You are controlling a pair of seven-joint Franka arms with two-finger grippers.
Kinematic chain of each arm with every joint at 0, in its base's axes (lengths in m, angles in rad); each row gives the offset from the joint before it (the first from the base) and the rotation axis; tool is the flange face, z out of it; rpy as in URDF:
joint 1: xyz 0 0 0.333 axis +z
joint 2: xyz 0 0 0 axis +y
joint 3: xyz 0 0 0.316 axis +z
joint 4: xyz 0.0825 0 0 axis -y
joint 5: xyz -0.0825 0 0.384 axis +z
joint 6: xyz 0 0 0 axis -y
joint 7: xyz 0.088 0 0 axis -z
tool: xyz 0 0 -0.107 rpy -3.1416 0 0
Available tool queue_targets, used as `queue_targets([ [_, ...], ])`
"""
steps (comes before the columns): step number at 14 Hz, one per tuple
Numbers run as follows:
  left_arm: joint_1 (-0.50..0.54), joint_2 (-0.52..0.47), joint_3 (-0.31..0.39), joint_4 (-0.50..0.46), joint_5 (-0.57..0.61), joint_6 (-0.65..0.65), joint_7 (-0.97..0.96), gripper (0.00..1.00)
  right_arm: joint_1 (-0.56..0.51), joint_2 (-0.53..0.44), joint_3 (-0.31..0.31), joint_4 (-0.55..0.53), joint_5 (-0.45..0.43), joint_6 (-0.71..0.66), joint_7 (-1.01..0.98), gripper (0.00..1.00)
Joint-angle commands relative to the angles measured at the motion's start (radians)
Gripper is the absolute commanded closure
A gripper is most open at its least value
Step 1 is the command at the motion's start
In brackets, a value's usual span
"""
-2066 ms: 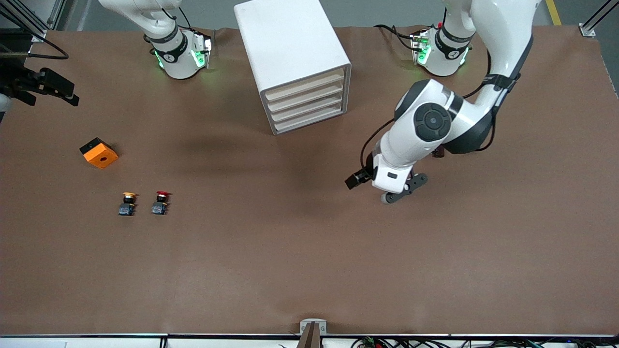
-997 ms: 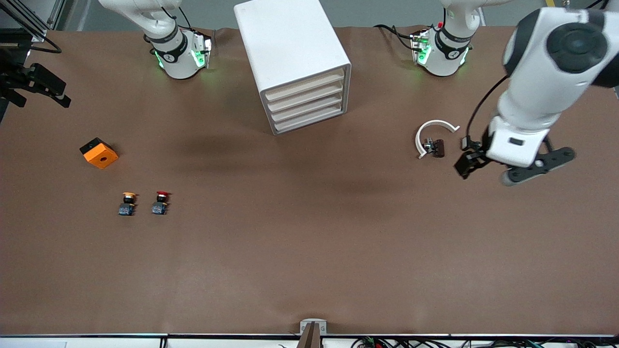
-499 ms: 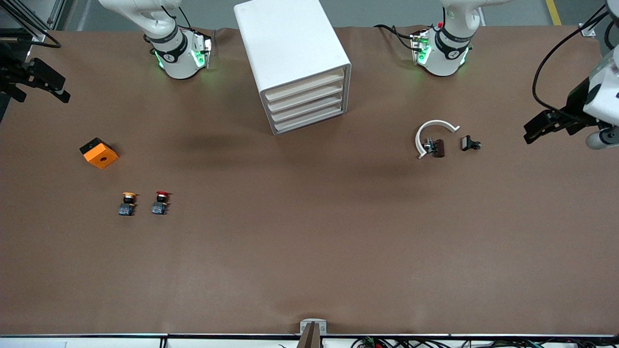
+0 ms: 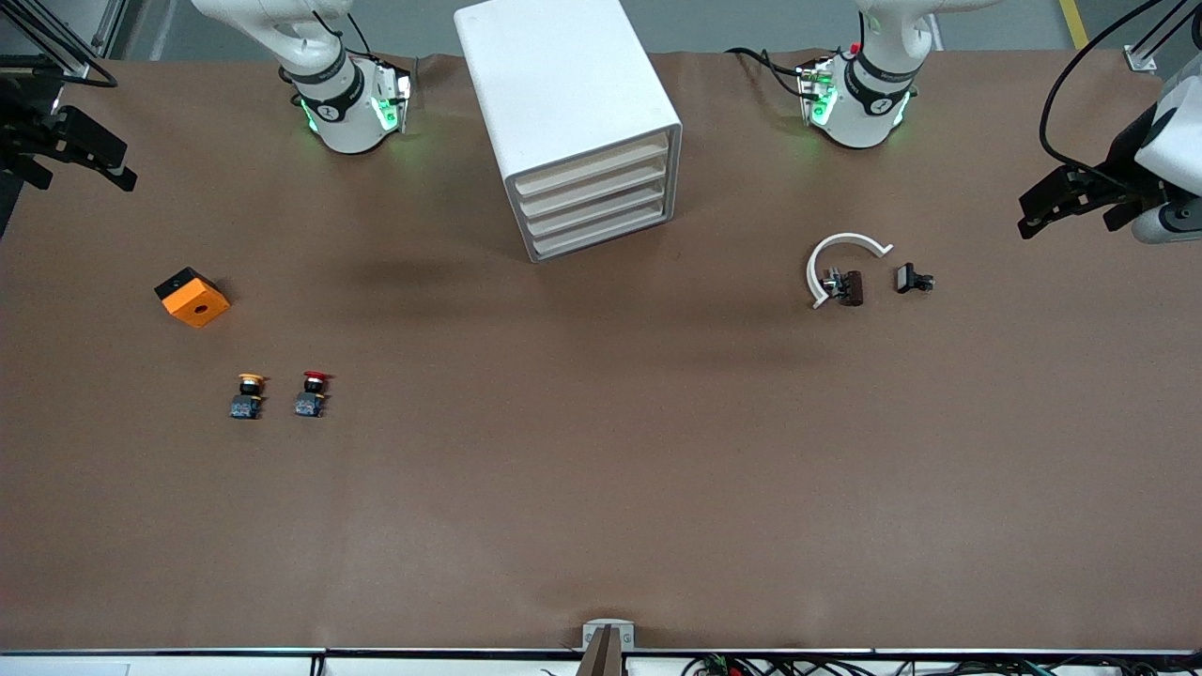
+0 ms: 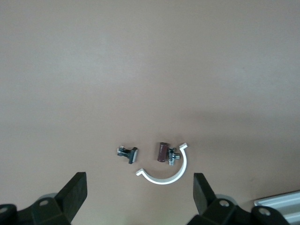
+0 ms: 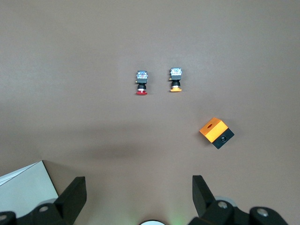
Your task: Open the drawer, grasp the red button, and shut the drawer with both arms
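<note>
Drawer-opening stage, nothing yet grasped. The left gripper, fingers spread wide and empty, is held over the table's left-arm end; the right gripper, equally wide, is held over the opposite end. The drawer unit is shut and should be approached squarely at one drawer front. The button lies well apart from both grippers, just beside the yellow-capped button, near the orange cube. A white clip and a small black part lie beneath the left gripper's view.

bare table around red button, yellow button just beside it
</note>
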Motion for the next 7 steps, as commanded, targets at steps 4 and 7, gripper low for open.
queue_targets([
  [4,0.012,-0.070,0.011,-0.059,-0.015,0.021,-0.001,0.00,-0.011,-0.014,0.001,0.004,0.011,-0.024,0.018,0.00],
  [7,0.013,-0.055,0.011,-0.025,0.011,0.015,0.019,0.00,-0.010,-0.013,0.004,0.015,0.008,-0.027,0.015,0.00],
])
